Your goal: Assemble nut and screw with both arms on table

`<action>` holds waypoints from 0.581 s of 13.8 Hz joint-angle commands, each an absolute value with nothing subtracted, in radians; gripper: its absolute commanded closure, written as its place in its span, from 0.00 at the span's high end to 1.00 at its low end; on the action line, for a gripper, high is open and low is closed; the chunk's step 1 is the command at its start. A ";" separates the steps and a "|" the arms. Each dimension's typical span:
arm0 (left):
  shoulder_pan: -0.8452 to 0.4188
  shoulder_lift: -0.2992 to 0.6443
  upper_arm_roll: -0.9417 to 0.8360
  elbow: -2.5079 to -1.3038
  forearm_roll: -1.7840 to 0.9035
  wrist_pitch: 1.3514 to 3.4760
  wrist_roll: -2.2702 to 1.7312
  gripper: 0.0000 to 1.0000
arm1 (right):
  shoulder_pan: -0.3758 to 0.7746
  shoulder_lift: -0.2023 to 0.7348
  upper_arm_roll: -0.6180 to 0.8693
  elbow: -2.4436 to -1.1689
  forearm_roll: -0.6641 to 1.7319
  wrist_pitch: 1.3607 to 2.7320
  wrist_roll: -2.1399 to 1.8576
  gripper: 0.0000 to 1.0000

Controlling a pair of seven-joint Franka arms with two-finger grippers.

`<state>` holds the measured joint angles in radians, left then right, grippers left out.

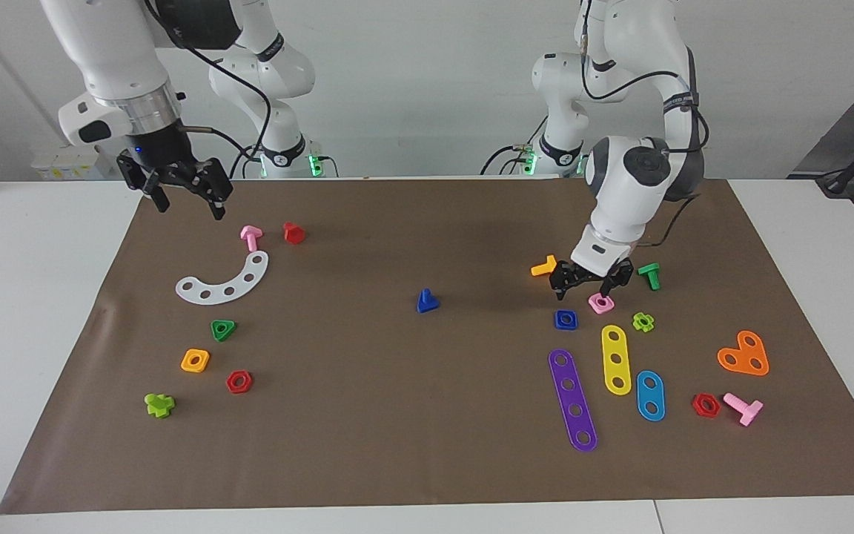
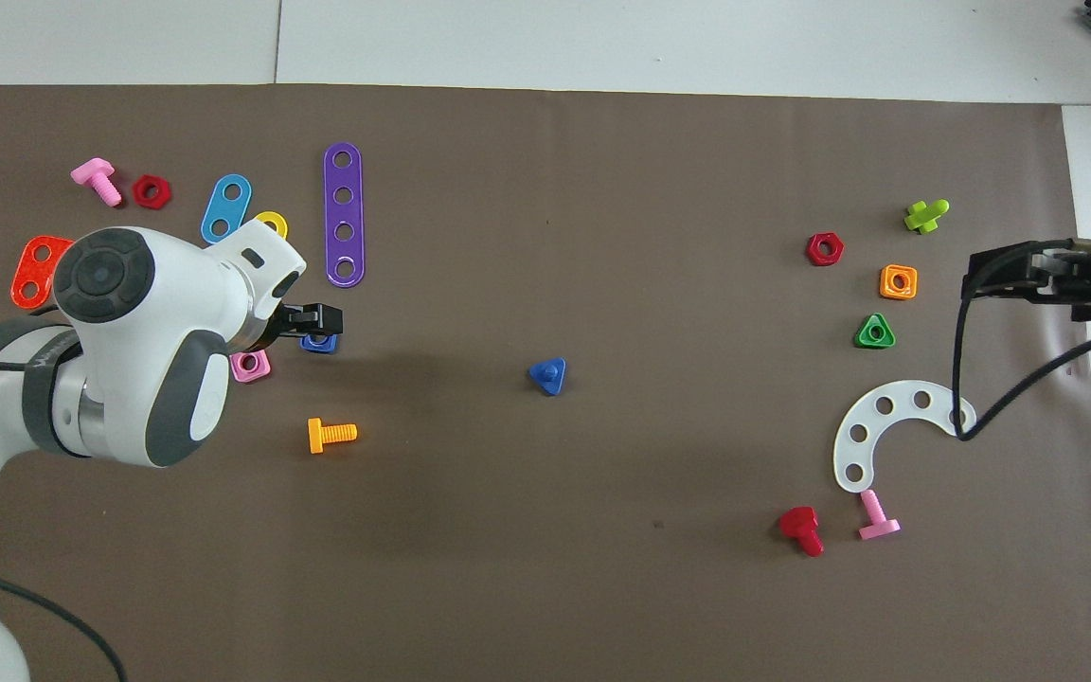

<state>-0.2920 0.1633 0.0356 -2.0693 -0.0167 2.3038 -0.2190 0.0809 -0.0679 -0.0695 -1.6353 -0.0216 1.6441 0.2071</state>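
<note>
Dark blue square nut (image 1: pixel 565 320) flat on the brown mat of the table (image 1: pixel 368 445), just below and slightly ahead of the left hand (image 1: pixel 591 285), a little toward the table's middle from the fingertips. Left hand low over the mat, not yet touching the nut, fingers parted to their full width with nothing between them. Pink square nut (image 1: pixel 601 303) off to one side of the same fingers, farther from them than the blue one: risk of closing on the wrong piece. Orange screw (image 1: pixel 544 266) and green screw (image 1: pixel 650 276) flanking the hand on the robots' side.

Dark blue screw (image 1: pixel 428 301) with triangular head resting head-down, stem up, alone at mid-table, well apart from both hands, between them, somewhat closer to the left hand. Right hand (image 1: pixel 184 194) raised and moving above the mat's edge at its own end, fingers spread wide, empty.

Likely step in hand: picking up the nut. Needed next, probably: a move down onto the blue one. No long axis on the square nut, so flat sides the only grip cue.
</note>
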 commanded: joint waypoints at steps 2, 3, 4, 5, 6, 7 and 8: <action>-0.319 0.250 0.052 -2.069 -0.018 2.400 -0.236 1.00 | 0.003 -0.133 -0.060 -1.652 -0.002 1.565 0.097 1.00; -0.319 0.265 0.052 -2.069 -0.017 2.425 -0.238 1.00 | 0.005 -0.138 -0.058 -1.661 -0.002 1.571 0.097 1.00; -0.318 0.271 0.052 -2.069 -0.017 2.431 -0.236 0.99 | 0.008 -0.137 -0.057 -1.660 -0.002 1.571 0.097 1.00; -0.318 0.272 0.052 -2.069 -0.018 2.431 -0.236 0.98 | 0.011 -0.138 -0.055 -1.664 -0.002 1.572 0.097 1.00; -0.318 0.272 0.052 -2.069 -0.018 2.433 -0.236 0.97 | 0.011 -0.129 -0.055 -1.658 0.002 1.563 0.100 1.00; -0.318 0.272 0.052 -2.069 -0.017 2.434 -0.235 0.95 | 0.006 -0.114 -0.055 -1.642 0.002 1.543 0.098 1.00; -0.318 0.279 0.052 -2.069 -0.017 2.437 -0.235 0.95 | 0.000 -0.092 -0.055 -1.608 0.003 1.510 0.100 1.00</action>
<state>-0.2985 0.2744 0.0359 -2.0686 -0.0167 2.4205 -0.2219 0.0202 -0.1201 -0.0605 -1.6455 -0.0170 1.5549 0.1158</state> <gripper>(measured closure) 0.044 0.000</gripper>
